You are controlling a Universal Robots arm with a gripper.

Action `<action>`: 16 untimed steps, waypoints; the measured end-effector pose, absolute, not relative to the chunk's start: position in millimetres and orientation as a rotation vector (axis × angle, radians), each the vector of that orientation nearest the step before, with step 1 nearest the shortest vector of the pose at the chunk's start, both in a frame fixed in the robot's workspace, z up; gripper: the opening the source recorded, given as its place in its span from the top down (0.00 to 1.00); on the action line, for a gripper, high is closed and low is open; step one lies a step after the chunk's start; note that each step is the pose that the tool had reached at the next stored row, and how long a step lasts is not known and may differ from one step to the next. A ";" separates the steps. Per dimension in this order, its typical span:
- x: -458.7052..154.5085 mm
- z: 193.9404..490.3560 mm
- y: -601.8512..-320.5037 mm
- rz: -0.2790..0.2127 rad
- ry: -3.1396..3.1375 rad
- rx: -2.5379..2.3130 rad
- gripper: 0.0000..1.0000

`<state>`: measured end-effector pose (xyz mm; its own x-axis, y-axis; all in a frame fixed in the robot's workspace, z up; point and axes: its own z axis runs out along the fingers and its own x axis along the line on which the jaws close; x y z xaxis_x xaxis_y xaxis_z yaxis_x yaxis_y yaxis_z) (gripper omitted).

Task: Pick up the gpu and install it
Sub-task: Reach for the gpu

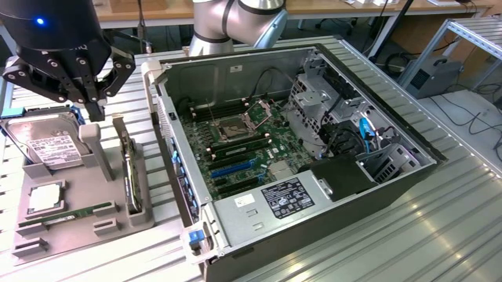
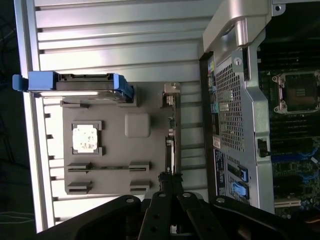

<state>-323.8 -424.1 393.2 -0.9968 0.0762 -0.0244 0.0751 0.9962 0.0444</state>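
The tool (image 1: 96, 113), its fingers closed on nothing, hangs above the gpu (image 1: 130, 171), which stands on edge below it in the grey holder (image 1: 74, 232), its long axis level and running alongside the open computer case (image 1: 235, 73).

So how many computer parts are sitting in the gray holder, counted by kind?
hard drive: 1
processor chip: 1
memory stick: 1
gpu: 1
Total: 4

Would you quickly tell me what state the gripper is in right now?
Gripper: shut, holding nothing, hovering near the gpu.
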 end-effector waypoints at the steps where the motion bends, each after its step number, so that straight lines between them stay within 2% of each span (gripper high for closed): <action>1: -323.8 393.3 -424.7 0.068 3.113 0.118 0.89; 16: -323.8 393.2 -434.2 0.068 3.112 0.118 0.89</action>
<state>-323.8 -434.2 393.2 -0.9968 0.0762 -0.0245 0.0751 0.9962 0.0444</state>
